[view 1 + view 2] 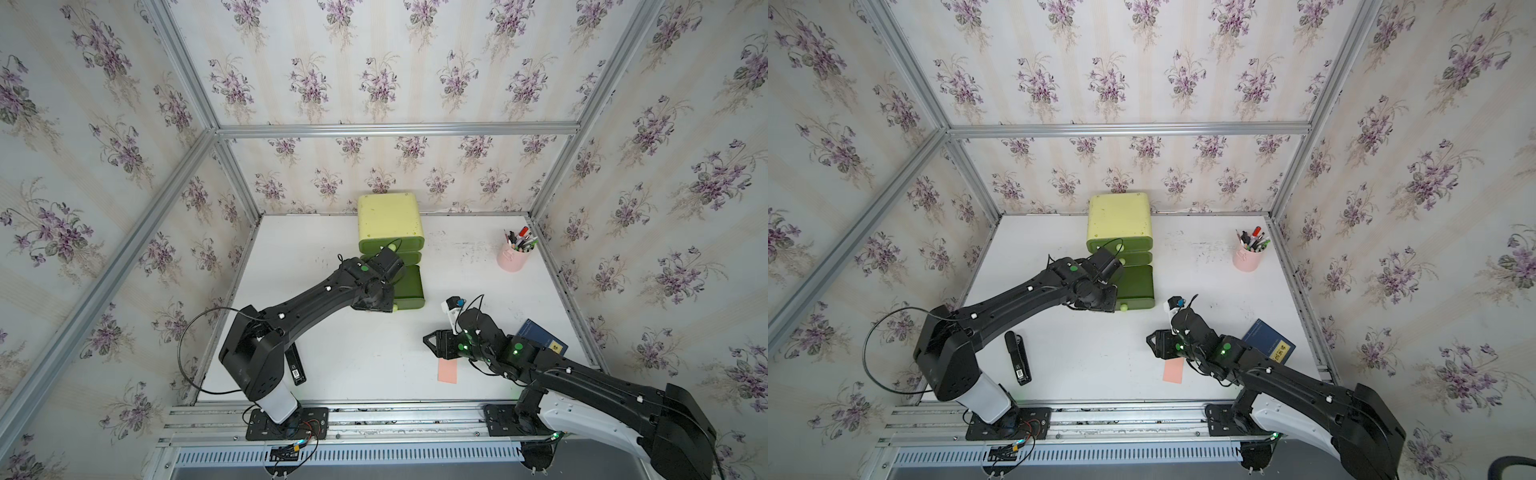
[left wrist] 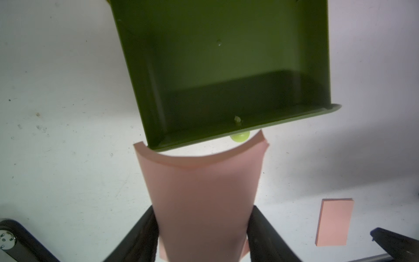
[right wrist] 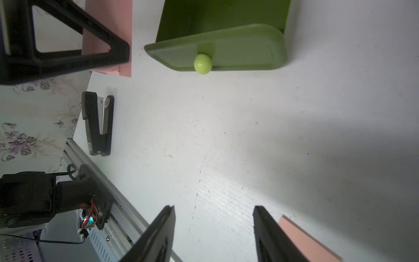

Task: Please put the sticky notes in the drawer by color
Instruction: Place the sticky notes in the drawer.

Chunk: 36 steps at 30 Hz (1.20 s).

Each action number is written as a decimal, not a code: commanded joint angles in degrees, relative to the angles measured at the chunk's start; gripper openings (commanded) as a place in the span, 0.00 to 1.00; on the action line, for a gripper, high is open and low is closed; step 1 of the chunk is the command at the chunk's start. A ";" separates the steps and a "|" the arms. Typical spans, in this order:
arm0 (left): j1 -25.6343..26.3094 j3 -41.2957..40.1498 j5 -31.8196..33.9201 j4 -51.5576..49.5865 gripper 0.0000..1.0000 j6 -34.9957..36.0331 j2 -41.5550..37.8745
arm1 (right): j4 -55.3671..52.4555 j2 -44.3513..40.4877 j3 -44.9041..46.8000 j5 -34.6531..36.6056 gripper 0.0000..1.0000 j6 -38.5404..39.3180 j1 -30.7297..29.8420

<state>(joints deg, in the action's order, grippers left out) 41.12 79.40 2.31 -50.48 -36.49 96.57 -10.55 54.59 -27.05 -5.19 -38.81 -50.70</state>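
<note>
In both top views the drawer chest [image 1: 390, 218] stands far-centre, its bottom drawer [image 1: 409, 286] pulled out. A loose pink note [image 1: 447, 370] lies near, beside the right gripper [image 1: 432, 343]. No yellow or blue notes show, so I'd judge those sorted. Both wrist views show the left gripper [image 2: 203, 208] clamped on a bowed pink note [image 2: 199, 186] at the empty drawer's front lip. The right wrist view shows the right gripper's fingers [image 3: 156, 233] spread, holding nothing.

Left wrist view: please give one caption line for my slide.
Left gripper holds a curled pink sticky note at the open drawer; another pink note lies on the table.
</note>
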 commanded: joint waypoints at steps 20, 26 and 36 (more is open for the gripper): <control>-3.45 2.24 4.54 9.15 0.61 2.21 9.27 | -0.91 -2.64 2.56 0.18 0.61 -1.36 0.07; -4.16 1.23 3.86 10.75 0.63 1.90 10.38 | -0.20 -1.90 2.96 0.18 0.61 -1.36 0.10; -4.23 1.80 3.39 10.38 0.72 1.86 11.88 | -0.12 -0.45 3.05 0.18 0.61 -1.18 0.08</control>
<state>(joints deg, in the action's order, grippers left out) 37.04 80.55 5.58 -39.72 -34.72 107.85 -11.77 53.95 -23.88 -5.26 -40.10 -50.57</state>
